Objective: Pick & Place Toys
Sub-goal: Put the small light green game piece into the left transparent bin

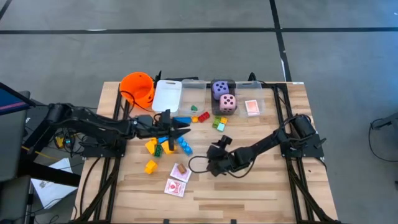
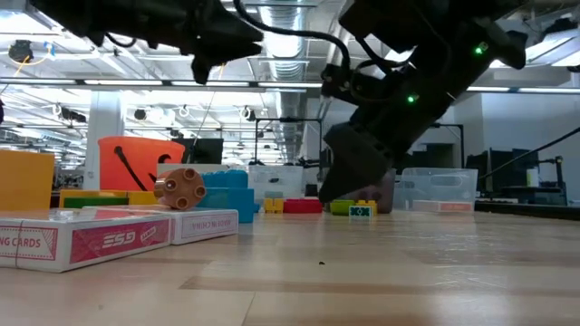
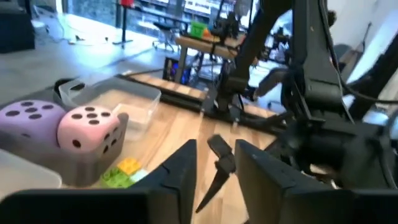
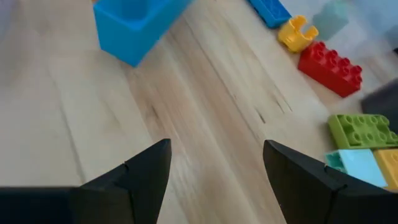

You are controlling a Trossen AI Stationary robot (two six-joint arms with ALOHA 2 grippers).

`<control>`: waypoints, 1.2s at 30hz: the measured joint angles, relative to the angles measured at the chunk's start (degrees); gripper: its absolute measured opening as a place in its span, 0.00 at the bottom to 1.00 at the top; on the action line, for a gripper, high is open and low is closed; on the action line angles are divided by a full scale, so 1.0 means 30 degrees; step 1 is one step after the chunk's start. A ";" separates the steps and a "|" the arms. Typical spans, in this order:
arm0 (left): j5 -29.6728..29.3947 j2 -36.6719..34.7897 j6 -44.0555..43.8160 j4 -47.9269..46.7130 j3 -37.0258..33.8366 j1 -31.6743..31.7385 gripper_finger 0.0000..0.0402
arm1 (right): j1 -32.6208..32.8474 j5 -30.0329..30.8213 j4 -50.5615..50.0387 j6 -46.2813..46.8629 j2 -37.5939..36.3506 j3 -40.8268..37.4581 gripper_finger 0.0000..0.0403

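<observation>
Cards [image 1: 176, 180] with red patterned backs lay nearest, at the lower centre of the high view, two loose ones on the wooden table [image 1: 261, 193], with a small brown round piece [image 1: 181, 168] on the upper one. In the low view the card boxes [image 2: 86, 240] filled the lower left of the frame. Just left of them in the high view sat a yellow block [image 1: 151, 166], apart from the main cluster.

Right of centre, the right gripper [image 1: 213, 167] hung low over bare wood, its jaws standing apart and holding nothing; its wrist view showed a blue block [image 4: 134, 25], a red block [image 4: 330, 67] and a green block [image 4: 361, 130] ahead of the fingers.

Left of centre, the left gripper [image 1: 185, 130] reached over the cluster of yellow and blue blocks [image 1: 166, 144]. Its fingers [image 3: 180, 171] showed a narrow gap with nothing between them.

Farther up, more small blocks [image 1: 219, 124] lay scattered below the bins. Along the upper edge of the table stood an orange bucket [image 1: 138, 89] at the left, then a row of bins [image 1: 186, 96]. One bin held the purple die [image 1: 220, 89] and the pink die [image 1: 227, 103], touching; the rightmost held another red card [image 1: 252, 107].
</observation>
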 joint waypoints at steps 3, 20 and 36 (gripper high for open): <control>-0.0455 0.0808 0.0039 0.0904 -0.0005 0.0021 0.32 | -0.0007 0.0084 -0.0511 0.0031 0.0000 -0.0001 0.62; -0.0607 0.1884 -0.0529 0.0273 -0.0015 0.0408 0.36 | -0.0907 0.3577 -1.3183 0.8974 -0.2148 0.0000 0.62; 0.0556 0.1869 -0.1979 0.0433 -0.0015 0.0408 0.36 | -0.0219 -0.1826 -0.4628 -0.4386 -0.3192 0.0000 0.62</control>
